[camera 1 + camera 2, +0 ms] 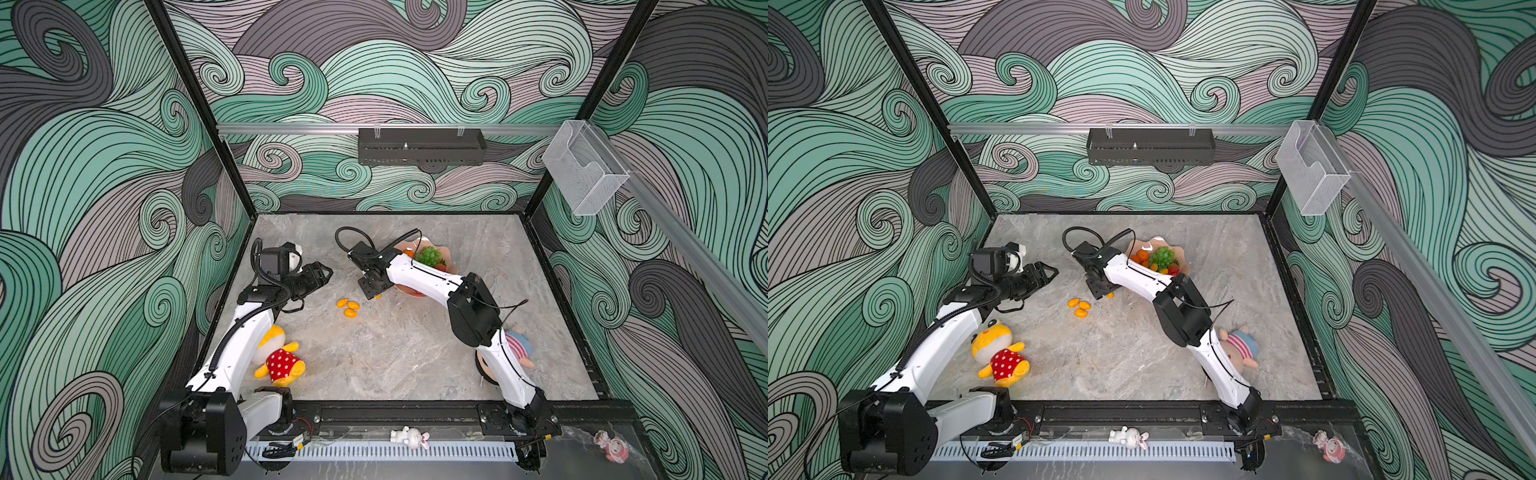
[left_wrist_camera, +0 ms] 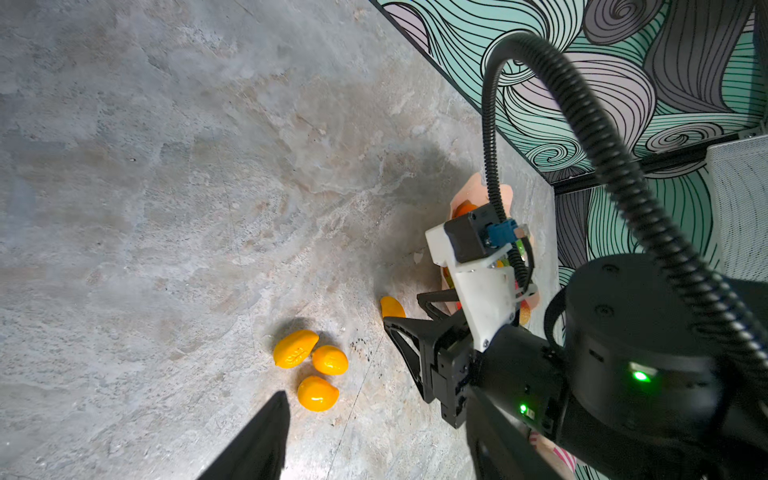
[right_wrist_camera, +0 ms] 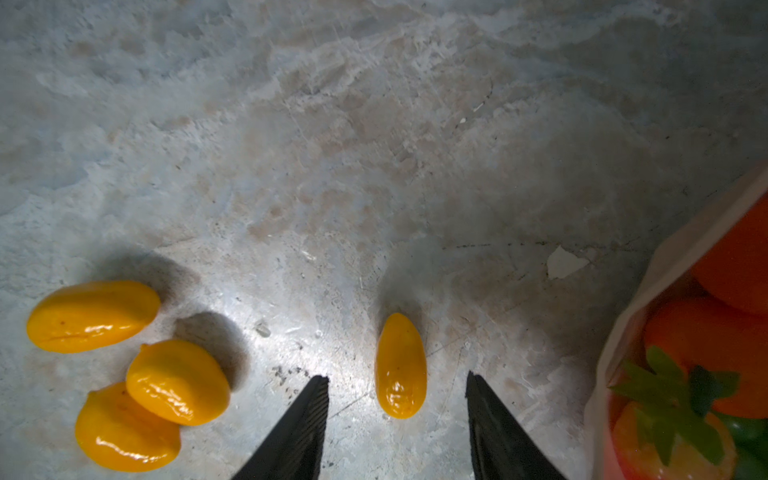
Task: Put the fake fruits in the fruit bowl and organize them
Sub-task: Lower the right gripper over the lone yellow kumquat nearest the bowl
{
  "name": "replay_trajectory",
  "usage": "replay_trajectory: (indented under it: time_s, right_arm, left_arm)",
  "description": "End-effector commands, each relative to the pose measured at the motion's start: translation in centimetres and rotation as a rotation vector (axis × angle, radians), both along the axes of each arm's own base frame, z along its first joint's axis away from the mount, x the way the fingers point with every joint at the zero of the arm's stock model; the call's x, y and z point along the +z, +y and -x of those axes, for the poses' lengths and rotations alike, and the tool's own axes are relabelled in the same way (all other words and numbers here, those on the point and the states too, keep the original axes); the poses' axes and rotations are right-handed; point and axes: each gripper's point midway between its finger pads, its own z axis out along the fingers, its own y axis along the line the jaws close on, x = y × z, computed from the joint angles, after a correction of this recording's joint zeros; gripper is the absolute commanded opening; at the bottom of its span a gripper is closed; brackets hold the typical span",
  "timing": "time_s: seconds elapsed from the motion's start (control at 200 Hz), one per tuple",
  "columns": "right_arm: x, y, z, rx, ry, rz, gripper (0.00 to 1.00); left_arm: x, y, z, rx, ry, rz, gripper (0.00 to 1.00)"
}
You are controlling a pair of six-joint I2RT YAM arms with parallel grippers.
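Straddling a lone kumquat (image 3: 400,365), the right hand (image 3: 395,376) is seen with jaws apart and nothing clamped; the fruit's long axis is lined up with the reach. The fruit bowl (image 3: 631,307) is set just beside, three more kumquats (image 1: 348,308) near on the bare grey surface (image 1: 415,353). The left hand (image 1: 326,278), also apart and empty, is held farther off.

A yellow plush toy in a red polka-dot top (image 1: 279,361) lies on the grey marble-patterned desk (image 1: 395,357), front left. A plush doll in a pink-striped top (image 1: 519,345) lies front right, seemingly on its side. A white metal mesh box (image 1: 584,170) and a black perforated metal tray (image 1: 420,146) hang on the wall rails (image 1: 291,129).
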Motion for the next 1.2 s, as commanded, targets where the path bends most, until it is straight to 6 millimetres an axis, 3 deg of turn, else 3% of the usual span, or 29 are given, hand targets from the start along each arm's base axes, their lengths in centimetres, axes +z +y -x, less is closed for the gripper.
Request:
replay_trajectory:
  time_s: [0.0,1.196]
  right_arm:
    - [-0.5,-0.6,0.1,-0.002,0.021,0.04,0.53]
    - [-2.6,-1.2,-0.2,-0.007,0.077,0.086,0.47]
  left_arm:
    - [1.1,0.0,-0.3,-0.014,-0.011,0.006,0.69]
    - [0.8,-0.8,-0.5,-0.056,-0.013,0.039,0.67]
